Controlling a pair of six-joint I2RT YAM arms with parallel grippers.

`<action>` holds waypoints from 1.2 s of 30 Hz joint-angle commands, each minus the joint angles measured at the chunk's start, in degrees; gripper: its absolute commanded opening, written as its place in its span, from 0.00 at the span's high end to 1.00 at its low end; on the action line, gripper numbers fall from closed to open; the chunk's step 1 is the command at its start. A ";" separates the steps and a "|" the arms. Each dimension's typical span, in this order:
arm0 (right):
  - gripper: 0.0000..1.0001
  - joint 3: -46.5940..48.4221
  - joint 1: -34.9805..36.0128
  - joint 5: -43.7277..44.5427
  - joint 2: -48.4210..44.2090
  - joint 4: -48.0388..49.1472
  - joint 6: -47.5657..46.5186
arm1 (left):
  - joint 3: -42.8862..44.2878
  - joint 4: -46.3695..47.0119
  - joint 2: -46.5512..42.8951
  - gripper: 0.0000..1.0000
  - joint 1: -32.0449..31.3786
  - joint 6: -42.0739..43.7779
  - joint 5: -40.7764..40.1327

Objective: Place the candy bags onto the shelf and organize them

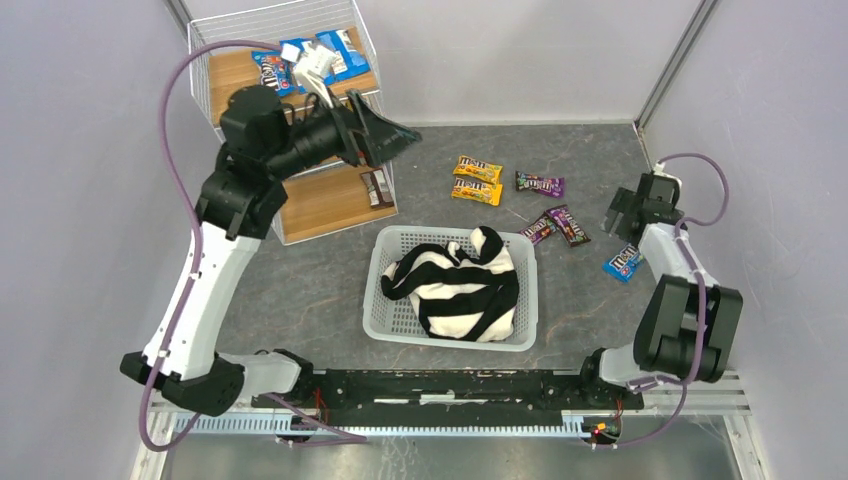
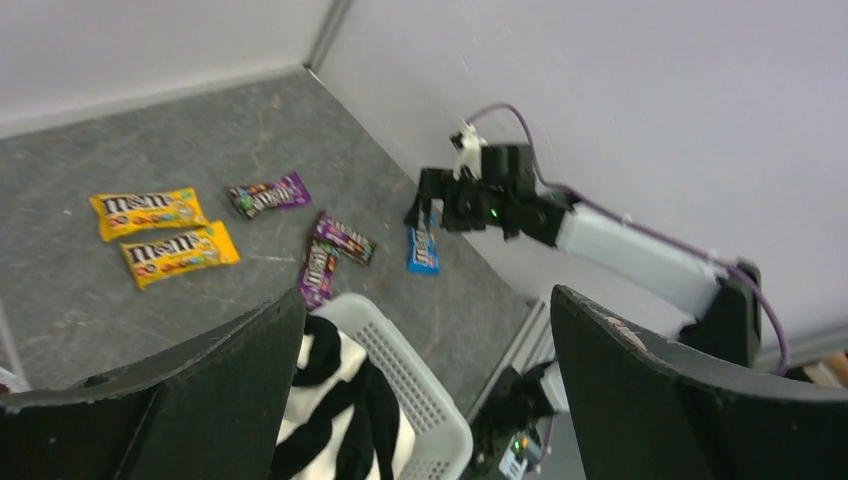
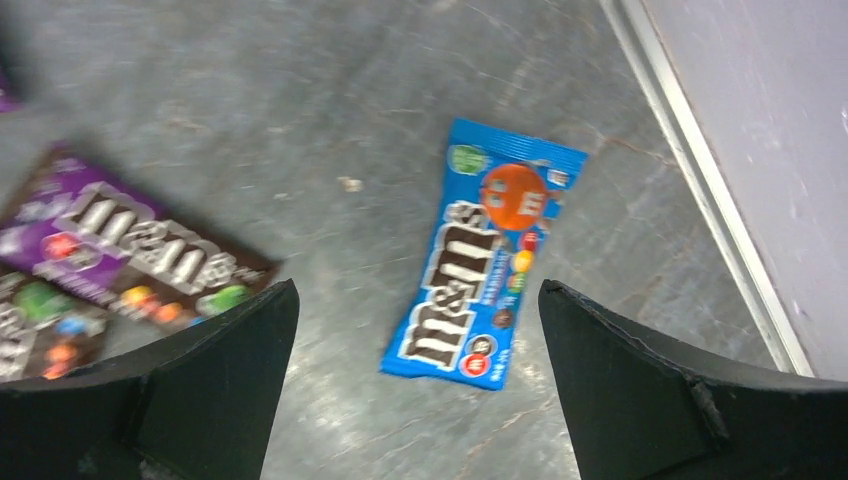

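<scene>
**Right gripper (image 3: 418,290) over the blue bag (image 3: 480,255) — left gripper (image 2: 428,298) empty by the shelf (image 1: 205,85)**

You are partway through the sorting. The shelf in the far left corner carries blue bags (image 1: 335,55) on its top board and one dark bag (image 1: 376,187) on a lower board. Six packets lie loose on the table (image 1: 300,290): two yellow bags (image 1: 478,168), a purple bag (image 1: 540,183), two dark purple-brown bags (image 1: 570,225), and the blue bag at the far right, near the wall.

Your left gripper sits just beside the shelf's front, jaws spread wide with nothing between them. Its camera looks out across the table, not at a board.

Your right gripper hangs above the blue bag, jaws wide apart and empty, with one finger to each side of the packet's long edges. The step in hand looks like the pick of that bag.

For the next move, bring the right gripper straight down until the fingertips meet the table. Then close across the packet's narrow width, near its middle. It is flat and glossy, so it will probably slide or buckle if you catch only a corner.

The shelf is well apart from this bag, on the other side of the table. You may have to pass the bag to the left arm — I cannot tell whether the right arm reaches that far. Keep the carry clear of the basket (image 1: 385,310) and its striped cloth (image 1: 455,285), and set the bag with the other blue ones on the top board.
</scene>
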 commanded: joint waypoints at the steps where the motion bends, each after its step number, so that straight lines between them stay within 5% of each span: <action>1: 0.02 1.33 -5.61 2.31 4.89 0.35 -1.51 | -2.61 0.17 -4.51 0.01 -7.53 6.81 -6.95; 16: 0.05 4.20 -9.10 -3.72 16.08 0.99 -2.81 | -8.08 -2.20 -6.02 0.00 -20.69 13.47 -18.25; 27: 0.33 -0.21 -9.16 -14.88 13.62 6.02 0.74 | -4.90 -5.98 -0.55 0.00 -20.92 14.64 -19.48; 36: 0.42 -3.71 -9.10 -21.91 8.51 11.46 4.33 | -3.99 -11.34 0.98 0.00 -20.92 13.54 -20.49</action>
